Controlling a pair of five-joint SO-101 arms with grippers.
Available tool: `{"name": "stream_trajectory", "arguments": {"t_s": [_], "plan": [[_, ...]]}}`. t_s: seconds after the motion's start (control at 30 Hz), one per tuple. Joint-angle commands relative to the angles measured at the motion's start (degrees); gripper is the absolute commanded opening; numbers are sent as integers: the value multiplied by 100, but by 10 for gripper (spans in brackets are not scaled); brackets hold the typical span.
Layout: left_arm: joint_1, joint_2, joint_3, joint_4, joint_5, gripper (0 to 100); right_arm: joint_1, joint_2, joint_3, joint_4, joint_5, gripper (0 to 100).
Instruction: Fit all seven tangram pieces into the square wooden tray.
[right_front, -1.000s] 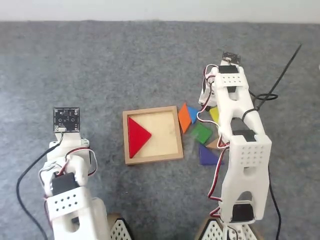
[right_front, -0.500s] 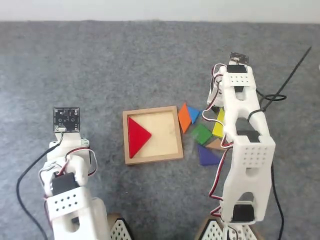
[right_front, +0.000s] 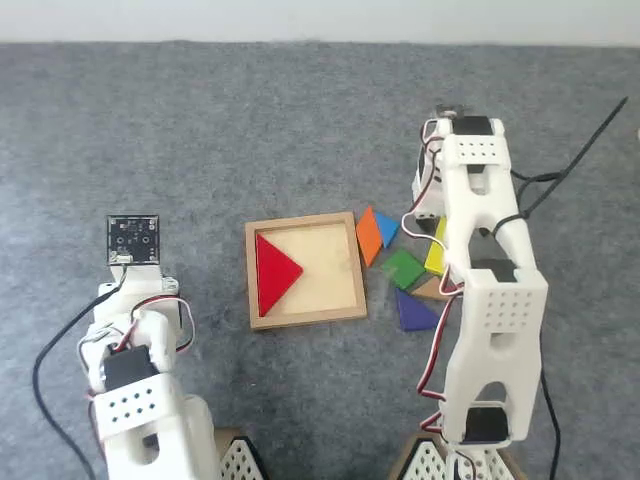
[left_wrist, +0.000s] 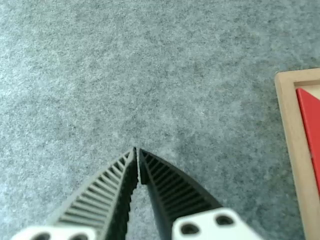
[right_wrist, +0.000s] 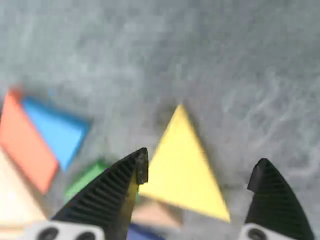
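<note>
From above, the tray (right_front: 306, 317) held the red triangle (right_front: 273, 272) at its left side, and loose pieces (right_front: 403, 267) lay just right of it. In the left wrist view, the left tool (left_wrist: 136, 150) was closed and empty over the table (left_wrist: 150, 65). In the right wrist view, the right tool (right_wrist: 202, 162) gaped wide on either side of the yellow triangle (right_wrist: 182, 165).

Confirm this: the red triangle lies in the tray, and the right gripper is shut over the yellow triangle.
Wrong on one point: the right gripper is open, not shut, over the yellow triangle, as the right wrist view shows. The red triangle does lie in the tray.
</note>
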Motion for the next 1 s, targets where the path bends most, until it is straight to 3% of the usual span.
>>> {"name": "stream_trajectory", "arguments": {"t_s": [0.0,0.2,0.33,0.43,0.67,0.97], "plan": [[-26,18,-277,35,-62,12,22,-620,-299,532,457,313],[-26,18,-277,35,-62,12,277,-1042,176,866,1143,311],[-26,18,-277,35,-62,12,312,-1877,1231,831,1679,311],[-26,18,-277,35,-62,12,312,-2563,2365,224,1952,313],[-26,18,-277,35,-62,12,154,-2993,4360,-1631,1934,312],[-26,18,-277,35,-62,12,101,-1982,4000,-2756,1319,310]]}}
